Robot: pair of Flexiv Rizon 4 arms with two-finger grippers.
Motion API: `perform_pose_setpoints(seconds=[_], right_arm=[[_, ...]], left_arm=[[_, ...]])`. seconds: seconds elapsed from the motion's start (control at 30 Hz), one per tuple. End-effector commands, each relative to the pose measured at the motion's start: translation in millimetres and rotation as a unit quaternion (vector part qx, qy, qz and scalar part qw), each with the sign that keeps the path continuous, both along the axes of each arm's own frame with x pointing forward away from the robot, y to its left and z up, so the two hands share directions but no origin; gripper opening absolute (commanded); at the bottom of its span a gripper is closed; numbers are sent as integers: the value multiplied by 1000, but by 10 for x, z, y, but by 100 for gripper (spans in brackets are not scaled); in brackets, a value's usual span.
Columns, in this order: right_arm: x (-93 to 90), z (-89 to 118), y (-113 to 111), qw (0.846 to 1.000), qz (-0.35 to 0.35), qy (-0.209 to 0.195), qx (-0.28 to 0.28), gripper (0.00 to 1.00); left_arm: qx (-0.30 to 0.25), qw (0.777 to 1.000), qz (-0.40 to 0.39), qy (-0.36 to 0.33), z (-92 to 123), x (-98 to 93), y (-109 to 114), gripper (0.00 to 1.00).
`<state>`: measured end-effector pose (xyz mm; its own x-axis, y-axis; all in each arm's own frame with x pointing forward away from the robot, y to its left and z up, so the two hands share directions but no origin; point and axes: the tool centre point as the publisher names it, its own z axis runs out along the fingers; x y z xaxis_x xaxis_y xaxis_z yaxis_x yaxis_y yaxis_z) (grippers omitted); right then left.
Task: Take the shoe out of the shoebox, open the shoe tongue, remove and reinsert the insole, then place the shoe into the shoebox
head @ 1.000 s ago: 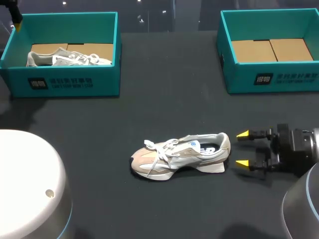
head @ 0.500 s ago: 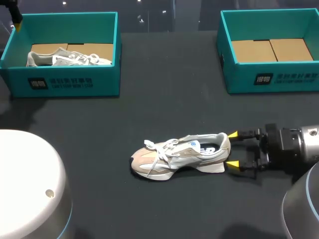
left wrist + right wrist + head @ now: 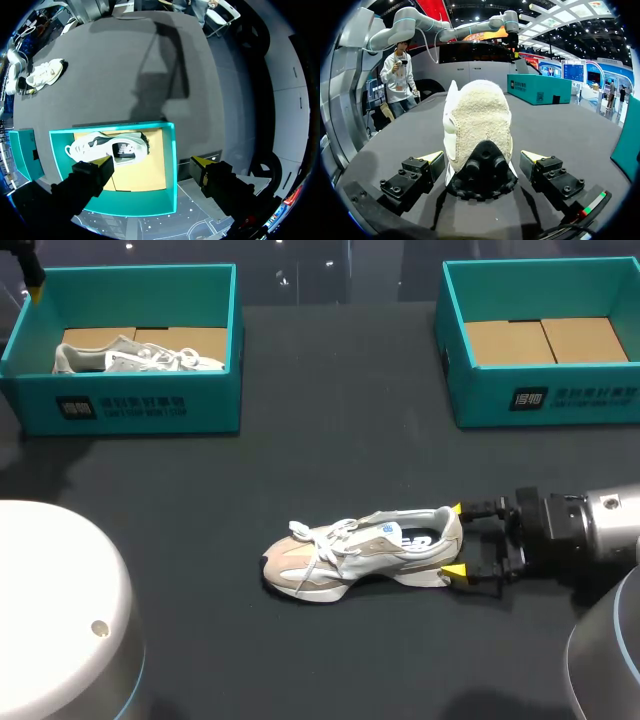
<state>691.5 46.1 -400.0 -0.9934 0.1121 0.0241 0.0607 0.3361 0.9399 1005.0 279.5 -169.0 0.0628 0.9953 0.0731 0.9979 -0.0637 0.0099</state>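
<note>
Now the right gripper (image 3: pixel 456 540) holds its fingers apart on either side of the heel of the shoe (image 3: pixel 345 552); the left gripper (image 3: pixel 151 166), also spread, hangs above a shoebox (image 3: pixel 171 170).

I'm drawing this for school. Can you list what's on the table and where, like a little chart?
shoe: mid-table, heel toward the right gripper
right gripper: open, a finger on each side of the heel
left gripper: open, above the left box
left box: holds another shoe
right box: cardboard bottom showing
</note>
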Motion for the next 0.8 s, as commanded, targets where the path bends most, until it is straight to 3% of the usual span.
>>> perform_pose_setpoints(seconds=[0.03,0.8], right_arm=[[22,-21,78,1000,3,-1,-1,100],[36,-111,296,1000,26,1,-6,100]], left_arm=[[1,1000,-1,-1,3,-6,3,100],[1,1000,-1,-1,3,-6,3,100]])
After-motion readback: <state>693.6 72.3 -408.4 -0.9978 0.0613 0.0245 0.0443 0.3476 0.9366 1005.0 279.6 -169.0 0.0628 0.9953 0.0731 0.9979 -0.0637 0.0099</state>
